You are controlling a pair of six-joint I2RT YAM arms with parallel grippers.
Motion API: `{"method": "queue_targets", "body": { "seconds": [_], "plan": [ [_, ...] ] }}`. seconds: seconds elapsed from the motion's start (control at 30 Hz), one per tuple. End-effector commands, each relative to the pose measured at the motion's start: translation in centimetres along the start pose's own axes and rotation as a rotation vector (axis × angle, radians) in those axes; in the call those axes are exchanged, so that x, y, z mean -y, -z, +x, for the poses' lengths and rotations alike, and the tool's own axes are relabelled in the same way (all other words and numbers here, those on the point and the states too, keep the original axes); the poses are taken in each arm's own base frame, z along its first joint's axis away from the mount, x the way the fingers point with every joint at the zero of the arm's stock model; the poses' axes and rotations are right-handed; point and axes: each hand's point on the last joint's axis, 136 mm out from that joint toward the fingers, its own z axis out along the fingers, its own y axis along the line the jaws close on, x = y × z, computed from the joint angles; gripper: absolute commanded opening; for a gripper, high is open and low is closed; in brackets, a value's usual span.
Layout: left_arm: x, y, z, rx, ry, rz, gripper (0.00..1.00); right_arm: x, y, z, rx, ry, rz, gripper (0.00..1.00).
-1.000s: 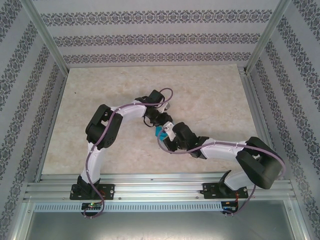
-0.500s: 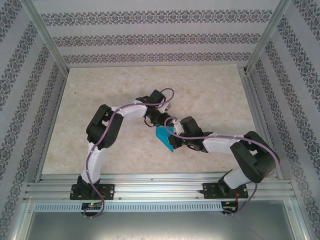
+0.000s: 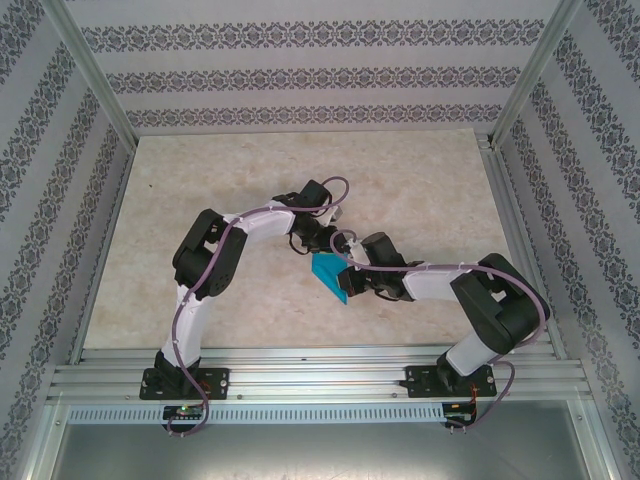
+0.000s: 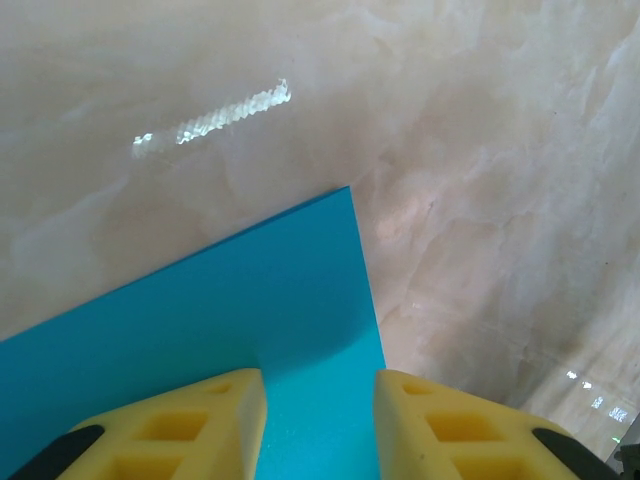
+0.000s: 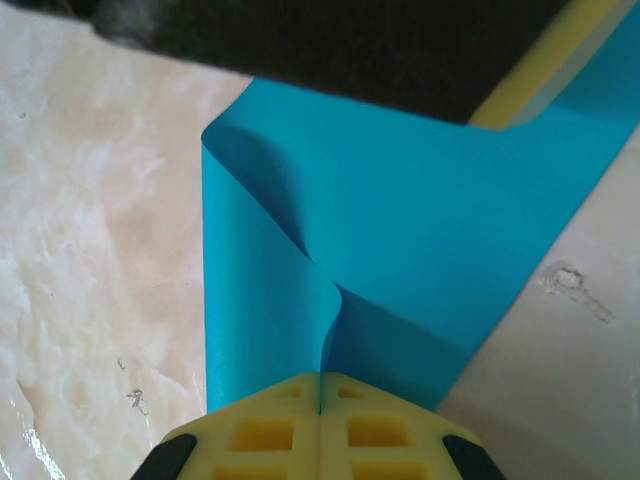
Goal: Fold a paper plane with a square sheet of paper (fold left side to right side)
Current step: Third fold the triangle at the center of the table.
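Here, near the middle of the desk (image 3: pixel 200 200), the right hand (image 5: pixel 320 398) pinches a raised fold of the square sheet of paper (image 3: pixel 330 272); the left hand (image 4: pixel 320 390), narrowly parted, stands over its far part.

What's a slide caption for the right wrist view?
Right fingers pinched shut on the cyan paper, its loose fold curling over the marble table.

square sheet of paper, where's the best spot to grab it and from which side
Pinch the lifted edge of the square sheet of paper, coming in low from the right, where the right gripper is shut on it. The rest lies flat on the table under the left gripper, so only that curled-up edge offers two faces.
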Motion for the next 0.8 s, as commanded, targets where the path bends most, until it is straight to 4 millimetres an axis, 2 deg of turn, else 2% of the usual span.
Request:
{"method": "queue_targets", "body": {
  "seconds": [0.0, 0.33, 0.77],
  "plan": [
    [-1.8, -2.4, 2.3, -0.081, 0.010, -0.064, 0.36, 0.0, -0.1, -1.4, 0.029, -0.007, -0.012, 0.02],
    [-1.7, -2.5, 2.3, -0.081, 0.009, -0.063, 0.36, 0.2, -0.5, -1.5, 0.023, -0.012, -0.009, 0.02],
    [-1.2, -2.1, 2.1, -0.071, 0.004, -0.051, 0.36, 0.4, -1.0, 0.4, -0.035, -0.045, -0.010, 0.02]
  ]
}}
